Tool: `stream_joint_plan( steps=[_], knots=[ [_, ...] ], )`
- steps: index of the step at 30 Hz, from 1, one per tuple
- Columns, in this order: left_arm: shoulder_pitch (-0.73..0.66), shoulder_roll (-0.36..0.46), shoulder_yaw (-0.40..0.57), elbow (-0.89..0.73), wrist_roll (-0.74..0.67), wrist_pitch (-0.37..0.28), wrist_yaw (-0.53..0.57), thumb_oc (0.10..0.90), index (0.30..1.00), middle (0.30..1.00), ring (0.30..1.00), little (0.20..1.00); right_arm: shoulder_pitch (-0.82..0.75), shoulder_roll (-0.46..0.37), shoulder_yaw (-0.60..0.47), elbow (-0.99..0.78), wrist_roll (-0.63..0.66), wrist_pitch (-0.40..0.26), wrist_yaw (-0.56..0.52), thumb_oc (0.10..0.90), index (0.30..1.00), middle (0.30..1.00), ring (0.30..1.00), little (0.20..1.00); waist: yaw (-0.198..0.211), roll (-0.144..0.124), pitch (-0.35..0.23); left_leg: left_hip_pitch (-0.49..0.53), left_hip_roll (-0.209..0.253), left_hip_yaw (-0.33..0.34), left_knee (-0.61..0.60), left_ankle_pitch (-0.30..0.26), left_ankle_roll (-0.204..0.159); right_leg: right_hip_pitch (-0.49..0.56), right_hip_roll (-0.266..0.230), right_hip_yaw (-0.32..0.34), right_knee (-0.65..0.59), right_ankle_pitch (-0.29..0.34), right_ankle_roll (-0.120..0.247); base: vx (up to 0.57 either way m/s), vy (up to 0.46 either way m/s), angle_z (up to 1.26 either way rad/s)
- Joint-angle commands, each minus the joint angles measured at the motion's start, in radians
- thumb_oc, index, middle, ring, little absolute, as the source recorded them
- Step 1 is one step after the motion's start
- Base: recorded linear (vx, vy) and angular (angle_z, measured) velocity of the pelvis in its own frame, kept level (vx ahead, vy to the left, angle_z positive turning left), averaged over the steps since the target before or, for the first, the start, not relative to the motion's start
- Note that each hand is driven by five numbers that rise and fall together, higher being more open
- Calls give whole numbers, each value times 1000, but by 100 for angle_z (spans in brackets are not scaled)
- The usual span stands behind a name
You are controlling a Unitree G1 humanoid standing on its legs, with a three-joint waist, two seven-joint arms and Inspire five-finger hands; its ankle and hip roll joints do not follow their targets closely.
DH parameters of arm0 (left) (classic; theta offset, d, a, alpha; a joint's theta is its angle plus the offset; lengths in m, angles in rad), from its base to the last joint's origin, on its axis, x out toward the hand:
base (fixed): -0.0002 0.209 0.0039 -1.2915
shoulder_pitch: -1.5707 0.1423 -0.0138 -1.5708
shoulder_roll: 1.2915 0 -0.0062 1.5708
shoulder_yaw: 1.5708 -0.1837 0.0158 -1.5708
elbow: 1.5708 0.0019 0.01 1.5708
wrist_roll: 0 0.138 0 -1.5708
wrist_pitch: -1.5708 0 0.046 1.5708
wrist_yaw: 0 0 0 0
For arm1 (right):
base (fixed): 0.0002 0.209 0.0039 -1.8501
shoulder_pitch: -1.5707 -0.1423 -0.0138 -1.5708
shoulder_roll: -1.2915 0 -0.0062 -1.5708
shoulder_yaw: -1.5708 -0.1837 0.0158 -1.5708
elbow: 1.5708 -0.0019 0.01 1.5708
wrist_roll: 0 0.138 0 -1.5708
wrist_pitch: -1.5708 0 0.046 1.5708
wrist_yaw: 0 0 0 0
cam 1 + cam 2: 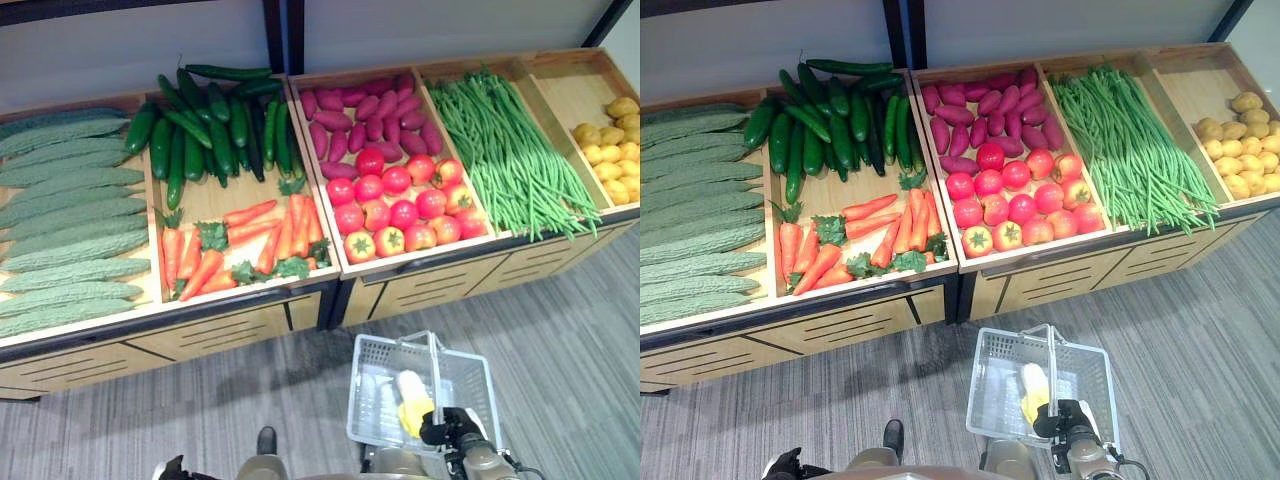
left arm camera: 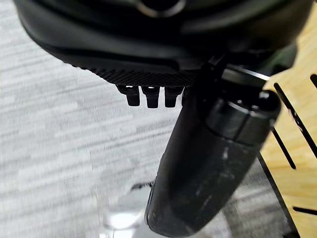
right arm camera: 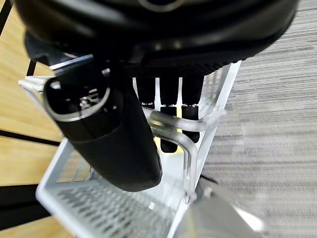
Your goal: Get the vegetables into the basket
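Observation:
A white plastic basket [image 1: 372, 400] hangs low over the grey floor in front of the wooden display stand [image 1: 430, 280]. A white and yellow item lies inside it. My right hand [image 1: 445, 428] is at the basket's near side, its fingers [image 3: 168, 106] curled round the handle [image 3: 190, 126]. Down at the bottom left, away from the stand, my left hand [image 1: 170, 468] hangs over the floor, fingers relaxed and holding nothing [image 2: 148, 96]. The stand holds carrots [image 1: 240, 240], dark cucumbers [image 1: 210, 125], tomatoes [image 1: 400, 205] and purple sweet potatoes [image 1: 365, 115].
Pale green ridged gourds [image 1: 70, 220] fill the stand's left bin. Green beans [image 1: 505, 150] and potatoes [image 1: 612, 150] lie in the right bins. Grey striped carpet [image 1: 560, 340] lies between me and the stand.

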Motion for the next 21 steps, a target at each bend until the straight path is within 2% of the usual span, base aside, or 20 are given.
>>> stream_joint_plan(
  steps=[1, 7, 8, 9, 12, 14, 15, 17, 18, 19, 20, 21],
  knots=[
    [-47, 50, 39, 55, -23, -9, 34, 900, 1000, 1000, 1000, 1000, 33, -52, 3, 33, -4, -15, -25, 400, 300, 300, 300, 300, -28, -56, -24, -65, -1, 26, -16, 39, -33, 7, -81, -9, 19, -31, 87, 43, -92, 6],
    [-34, 58, 138, 79, -110, -15, 100, 900, 1000, 1000, 1000, 1000, 55, -47, 3, 63, -19, -10, -28, 400, 300, 300, 300, 300, -33, -39, -47, -37, 7, 57, -42, 43, -38, 15, -83, -4, 5, -27, 92, 34, -7, -10],
    [-40, 105, 276, 86, -228, -45, 201, 900, 1000, 1000, 1000, 1000, 70, -39, 0, 74, -29, -13, -33, 400, 300, 300, 300, 300, -34, -34, -59, -29, 1, 64, -45, 36, -40, 17, -92, -1, 5, -22, 96, 38, 50, -23],
    [-39, 106, 276, 85, -228, -45, 202, 900, 1000, 1000, 1000, 1000, 69, -39, 0, 74, -29, -13, -34, 400, 300, 300, 300, 300, -35, -35, -59, -29, 1, 64, -45, 36, -40, 18, -92, -1, 5, -23, 96, 34, 63, -15],
    [-47, 167, 367, 19, -310, -96, 294, 900, 1000, 1000, 1000, 1000, 87, -44, 11, 58, -39, -19, -37, 400, 300, 300, 300, 300, -48, -33, -63, -16, -8, 78, -45, 25, -40, 17, -104, 11, 5, -14, 104, 0, 79, -6],
    [-38, 207, 397, -111, -311, -146, 367, 900, 1000, 1000, 1000, 1000, 90, -52, 10, 60, -43, -22, -42, 400, 300, 300, 300, 300, -45, -28, -61, -15, -16, 78, -45, 21, -39, 17, -114, 11, 5, -9, 110, -14, 87, -13],
    [-15, 217, 416, -286, -287, -178, 425, 900, 1000, 1000, 1000, 1000, 98, -54, 2, 54, -48, -25, -45, 400, 300, 300, 300, 300, -42, -26, -61, -17, -20, 77, -45, 21, -39, 16, -120, 6, 5, -5, 113, -6, 48, -6],
    [29, 234, 431, -532, -196, -202, 482, 900, 1000, 1000, 1000, 1000, 109, -51, -13, 48, -53, -32, -51, 400, 300, 300, 300, 300, -38, -26, -61, -20, -22, 71, -45, 20, -39, 17, -125, 0, 5, -4, 116, 5, 26, 3],
    [68, 244, 458, -754, -47, -192, 535, 900, 1000, 1000, 1000, 1000, 120, -45, -45, 47, -55, -40, -50, 400, 300, 300, 300, 300, -30, -28, -60, -16, -22, 62, -45, 12, -39, 25, -127, -7, 5, -11, 118, 3, 0, 12],
    [78, 241, 472, -827, 9, -184, 559, 900, 1000, 1000, 1000, 1000, 123, -43, -53, 51, -56, -42, -52, 400, 300, 300, 300, 300, -29, -32, -62, -21, -24, 59, -45, 16, -38, 21, -130, -9, 5, -9, 118, -5, -16, 16],
    [82, 253, 469, -942, 141, -145, 569, 900, 1000, 1000, 1000, 1000, 125, -42, -64, 56, -54, -48, -53, 400, 300, 300, 300, 300, -26, -36, -61, -24, -24, 56, -45, 14, -37, 21, -132, -14, 5, -10, 119, -32, -21, 13],
    [82, 259, 465, -959, 187, -137, 577, 900, 1000, 1000, 1000, 1000, 122, -44, -67, 58, -51, -49, -54, 400, 300, 300, 300, 300, -25, -36, -60, -25, -24, 55, -45, 15, -38, 21, -133, -15, 5, -9, 119, -26, -17, 8]
  ],
)
